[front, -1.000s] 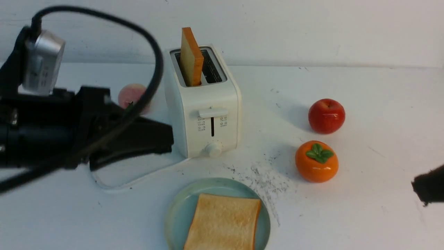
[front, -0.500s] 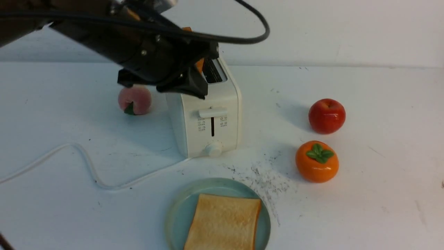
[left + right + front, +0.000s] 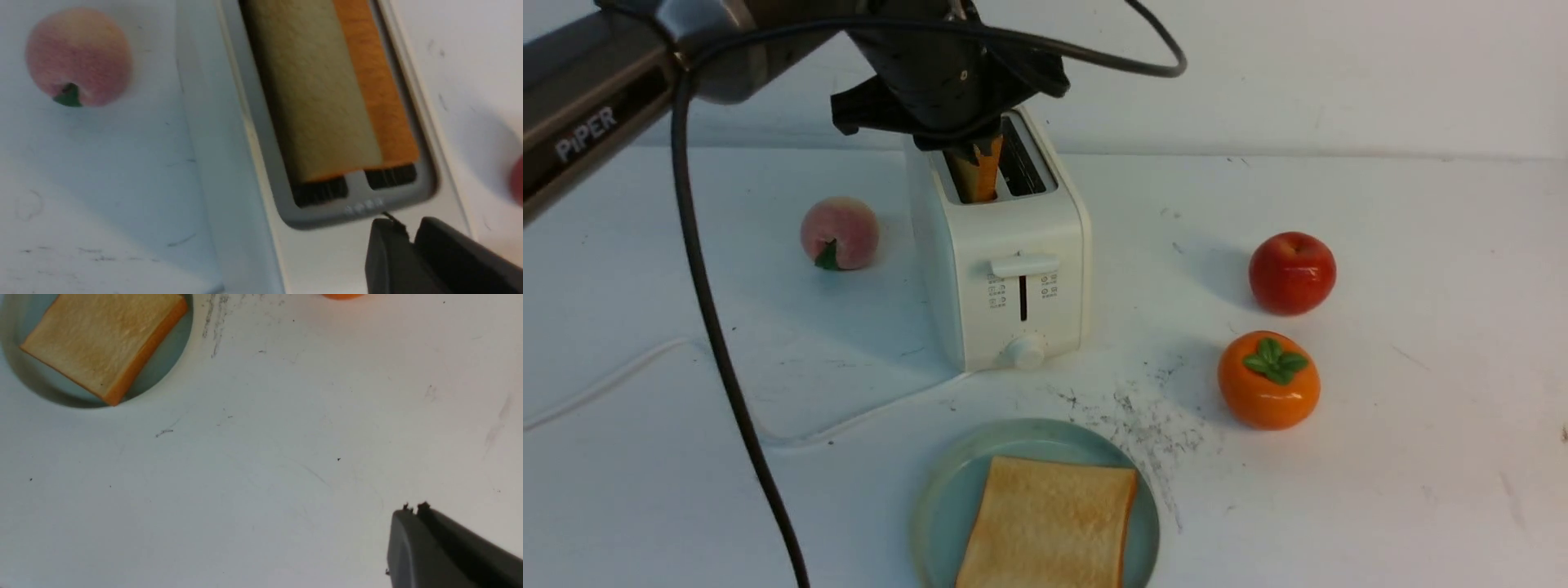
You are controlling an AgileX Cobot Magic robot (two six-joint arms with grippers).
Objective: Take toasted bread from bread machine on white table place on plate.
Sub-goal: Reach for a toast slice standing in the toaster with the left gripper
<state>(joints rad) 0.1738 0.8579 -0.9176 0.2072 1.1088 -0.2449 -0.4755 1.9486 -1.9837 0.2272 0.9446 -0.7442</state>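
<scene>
Upright toast slice (image 3: 980,167) standing in the bread machine (image 3: 1013,261), in the slot on the robot's left, tan face and orange crust poking out. Right above it is the left pincer (image 3: 408,224). From the wrist camera its two black fingers sit slightly apart with just a small gap between them, gripping nothing, tips just beside the end of the slot frame. The left arm (image 3: 588,122) comes in high from the robot's left, stretched out over the desk (image 3: 1380,457) and bent down at the wrist above the machine, a black cable (image 3: 715,327) looping off it.

Nearer the robot than that pincer, and down low, is the plate (image 3: 935,498) with a flat toast slice (image 3: 1049,523) lying on it. Left of the pincer, a peach (image 3: 840,233) sits on the desk. Well to its right are a red apple (image 3: 1292,272) and an orange persimmon (image 3: 1268,380).

The right pincer (image 3: 413,508), fingers closed together and empty, hangs over scuffed desk, with the plate well off from it.
</scene>
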